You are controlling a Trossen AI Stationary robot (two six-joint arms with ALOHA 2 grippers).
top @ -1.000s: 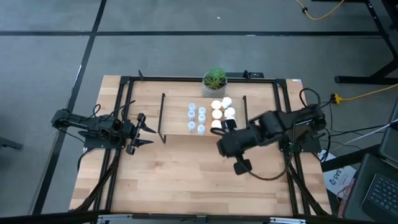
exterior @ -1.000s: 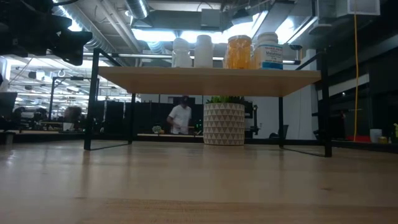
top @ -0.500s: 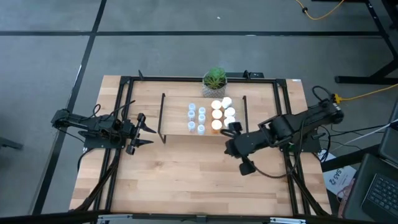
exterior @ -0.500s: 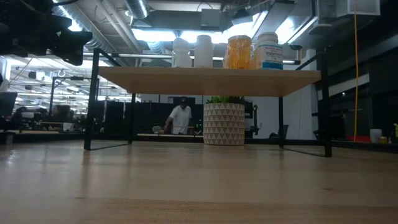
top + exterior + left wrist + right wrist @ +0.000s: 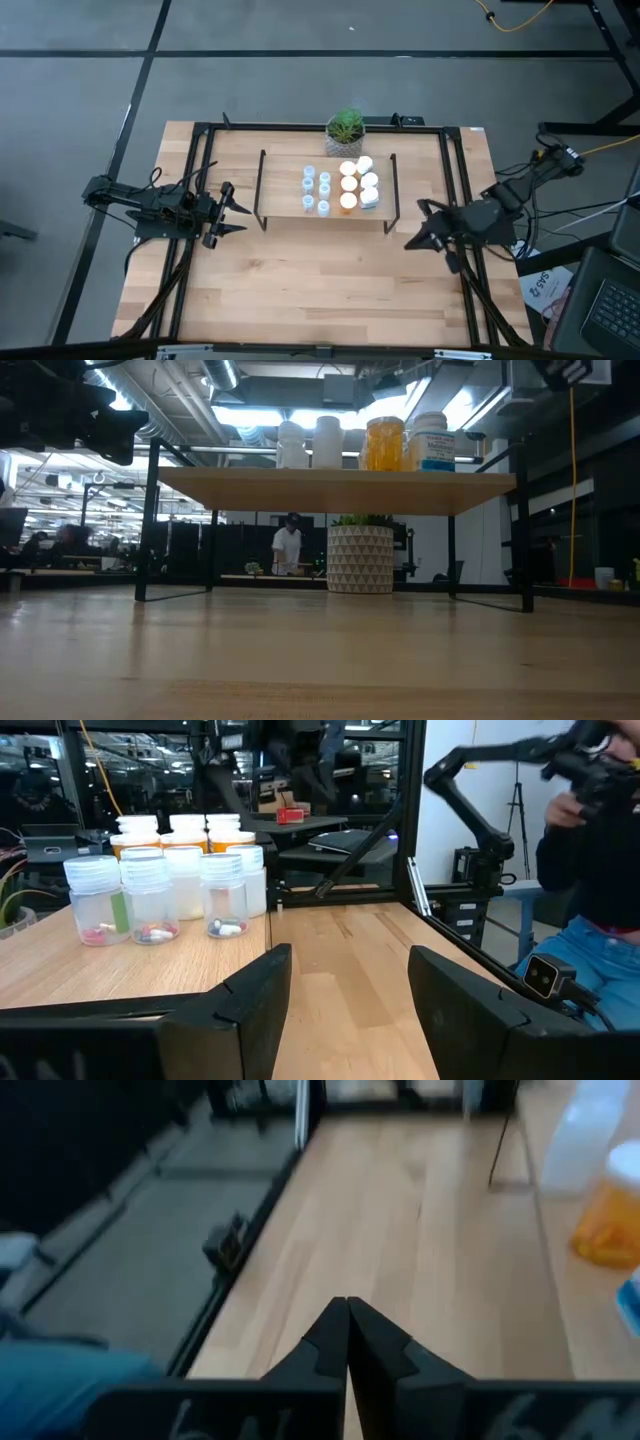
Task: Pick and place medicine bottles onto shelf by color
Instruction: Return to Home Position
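Standing on shelf — bottles, right claw well apart

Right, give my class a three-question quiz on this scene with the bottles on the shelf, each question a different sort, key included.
1. True or false: the right gripper, off the right end of the shelf, holds a bottle.
2. Which bottles stand at the shelf end nearer the left gripper? A: orange bottles. B: clear bottles. C: none.
3. Fill in: the potted plant stands on the ____, behind the shelf.
Key: 1 false, it is shut and empty. 2 B. 3 table.
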